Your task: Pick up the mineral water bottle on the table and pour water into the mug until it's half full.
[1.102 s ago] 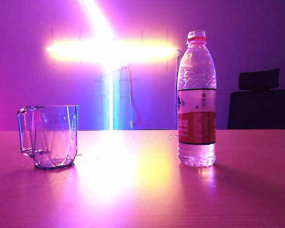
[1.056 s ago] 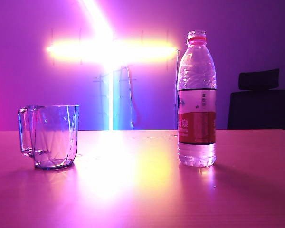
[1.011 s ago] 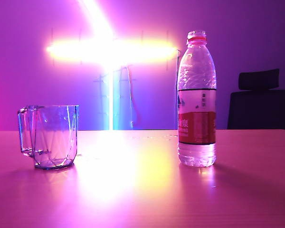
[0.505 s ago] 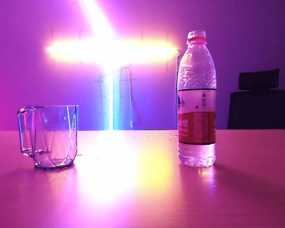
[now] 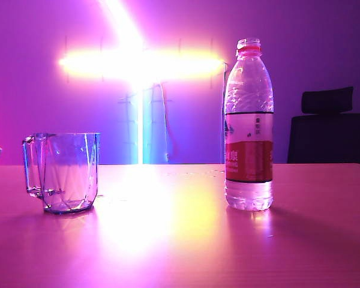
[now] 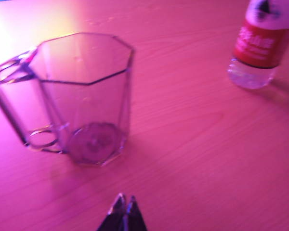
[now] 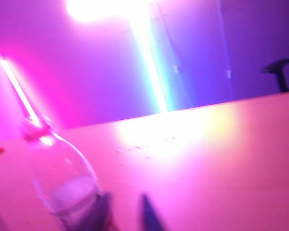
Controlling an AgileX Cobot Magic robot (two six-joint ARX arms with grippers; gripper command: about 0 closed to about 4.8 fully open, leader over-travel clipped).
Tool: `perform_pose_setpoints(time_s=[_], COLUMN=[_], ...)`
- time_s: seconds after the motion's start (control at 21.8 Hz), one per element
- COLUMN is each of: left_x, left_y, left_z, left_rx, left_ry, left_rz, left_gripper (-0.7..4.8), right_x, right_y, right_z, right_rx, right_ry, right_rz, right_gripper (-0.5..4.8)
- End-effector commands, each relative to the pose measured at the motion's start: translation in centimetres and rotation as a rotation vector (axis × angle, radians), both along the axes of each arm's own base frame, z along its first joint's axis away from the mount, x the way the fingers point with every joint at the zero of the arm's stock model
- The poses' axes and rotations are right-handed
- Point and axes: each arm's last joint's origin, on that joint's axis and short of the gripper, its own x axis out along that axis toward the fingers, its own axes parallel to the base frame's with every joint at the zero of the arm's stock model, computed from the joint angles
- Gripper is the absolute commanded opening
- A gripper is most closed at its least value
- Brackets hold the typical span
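Lying under everything: the table (image 5: pixel 186 240), with bare wood being shown between bottle and mug.
Bottle: the mineral water bottle (image 5: pixel 248 126) is being seen upright, right of centre, untouched.
Mug: the mug (image 5: pixel 63 173) is being seen upright at left, well apart from the bottle.
Right gripper (image 7: pixel 124 211): fingers are being held slightly parted, empty, near the bottle.
Left gripper (image 6: pixel 124 206): fingertips are being pressed together, empty, near the mug.

Bottle label (image 5: pixel 248 161) bears Chinese characters, one reading 泉
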Motion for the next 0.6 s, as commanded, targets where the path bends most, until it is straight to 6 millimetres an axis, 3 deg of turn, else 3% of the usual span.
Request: perform_pose_setpoints(time_s=[0.05,0.37,0.41,0.51,0.6], left_x=[-0.2,-0.2,-0.2,-0.2,-0.2], left_y=[-0.4,-0.4,-0.4,-0.4,-0.4], left_z=[0.3,0.3,0.3,0.2,0.2], left_rx=[-0.006,-0.006,-0.006,-0.005,-0.005], left_ry=[-0.017,-0.017,-0.017,-0.016,-0.015], left_rz=[-0.041,-0.041,-0.042,-0.042,-0.041], left_gripper=[-0.02,-0.02,-0.02,-0.02,-0.02], right_x=[1.0,5.7,6.4,9.7,11.1], right_y=[0.8,4.6,5.2,7.3,8.0], right_z=[1.3,0.4,0.1,-1.8,-2.9], right_rx=[-0.119,-0.249,-0.273,-0.314,-0.305], right_ry=[0.038,0.111,0.102,0.147,0.194], right_rz=[0.1,0.275,0.282,0.327,0.356], right_gripper=[4.71,4.79,4.79,4.79,4.79])
